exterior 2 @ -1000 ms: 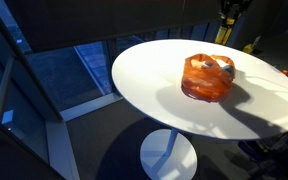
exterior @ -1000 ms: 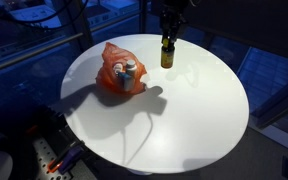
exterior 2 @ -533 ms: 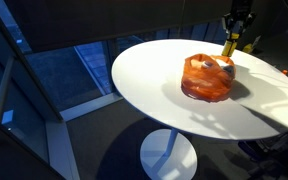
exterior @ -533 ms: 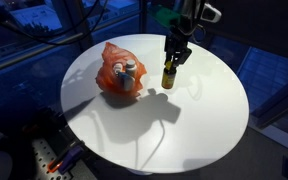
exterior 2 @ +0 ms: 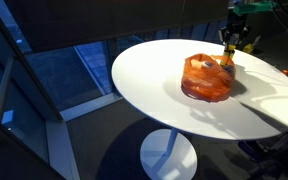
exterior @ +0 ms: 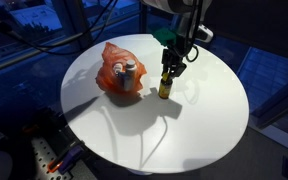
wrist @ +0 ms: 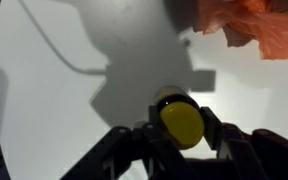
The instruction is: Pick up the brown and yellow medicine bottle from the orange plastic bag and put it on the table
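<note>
The brown medicine bottle with a yellow cap (exterior: 165, 86) is upright, held by my gripper (exterior: 170, 67) from above, just over the white round table (exterior: 184, 130), right of the orange plastic bag (exterior: 112, 65). In the wrist view the yellow cap (wrist: 181, 124) sits between my two fingers, which are closed on it. In an exterior view the bottle (exterior 2: 227, 57) is behind the bag (exterior 2: 206, 80). Other bottles (exterior: 129, 72) stick out of the bag.
The table edge (exterior: 242, 105) drops off to a dark floor. Cables and a perforated metal plate (exterior: 46, 155) lie below the table. A corner of the orange bag shows in the wrist view (wrist: 269, 30).
My gripper has carried the bottle from the far side of the table toward the middle and lower, close beside the orange bag.
</note>
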